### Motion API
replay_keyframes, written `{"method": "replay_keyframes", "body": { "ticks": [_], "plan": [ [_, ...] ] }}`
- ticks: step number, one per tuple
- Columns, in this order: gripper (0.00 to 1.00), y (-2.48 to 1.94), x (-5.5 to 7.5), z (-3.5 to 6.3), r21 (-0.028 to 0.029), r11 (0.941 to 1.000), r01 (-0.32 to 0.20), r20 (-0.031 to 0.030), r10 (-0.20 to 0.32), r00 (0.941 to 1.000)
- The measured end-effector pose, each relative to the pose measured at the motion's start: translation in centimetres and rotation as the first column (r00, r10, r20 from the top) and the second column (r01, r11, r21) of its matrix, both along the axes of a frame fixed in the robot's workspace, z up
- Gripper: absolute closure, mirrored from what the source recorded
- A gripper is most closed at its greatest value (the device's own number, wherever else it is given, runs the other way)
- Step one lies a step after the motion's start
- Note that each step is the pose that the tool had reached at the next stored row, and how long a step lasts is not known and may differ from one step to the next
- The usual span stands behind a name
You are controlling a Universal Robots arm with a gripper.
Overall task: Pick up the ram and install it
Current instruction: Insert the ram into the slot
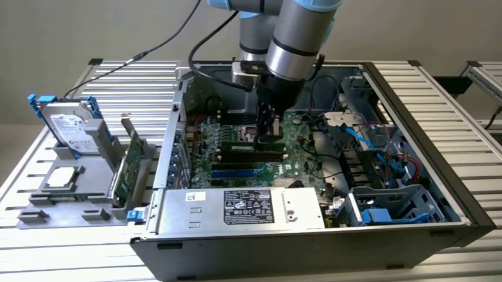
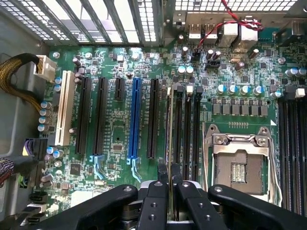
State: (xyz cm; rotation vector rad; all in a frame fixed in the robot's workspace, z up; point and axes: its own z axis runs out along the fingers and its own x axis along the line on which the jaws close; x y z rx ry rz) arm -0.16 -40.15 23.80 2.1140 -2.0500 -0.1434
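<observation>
My gripper [image 1: 271, 136] reaches down into the open computer case [image 1: 439, 176], right over the motherboard [image 1: 227, 170]. In the wrist view the gripper [image 2: 169, 176] is shut on the ram [image 2: 169, 124], a thin dark stick seen edge-on. The stick runs in line with the black memory slots [image 2: 187, 129] and sits along the slot nearest the long expansion slots. In the exterior view the ram [image 1: 253, 145] lies low under the fingers at the board; whether it is seated I cannot tell.
The processor socket [image 2: 240, 167] lies beside the memory slots, with a blue expansion slot [image 2: 135, 120] on the other side. The power supply [image 1: 251, 208] and blue cables [image 1: 368, 141] crowd the case. Outside stand a grey holder [image 1: 63, 205], a hard drive [image 1: 70, 126], a green card [image 1: 129, 167] and a chip [image 1: 63, 176].
</observation>
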Motion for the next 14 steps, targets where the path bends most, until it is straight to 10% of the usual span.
{"method": "replay_keyframes", "body": {
  "ticks": [9,14],
  "plan": [
    [0.86,0.16,0.0,-0.49,-0.0114,0.9999,-0.002,0.0008,0.002,1.0],
    [0.86,0.23,-0.08,-0.69,-0.0121,0.9999,-0.006,0.0112,0.006,0.9999]
  ]
}}
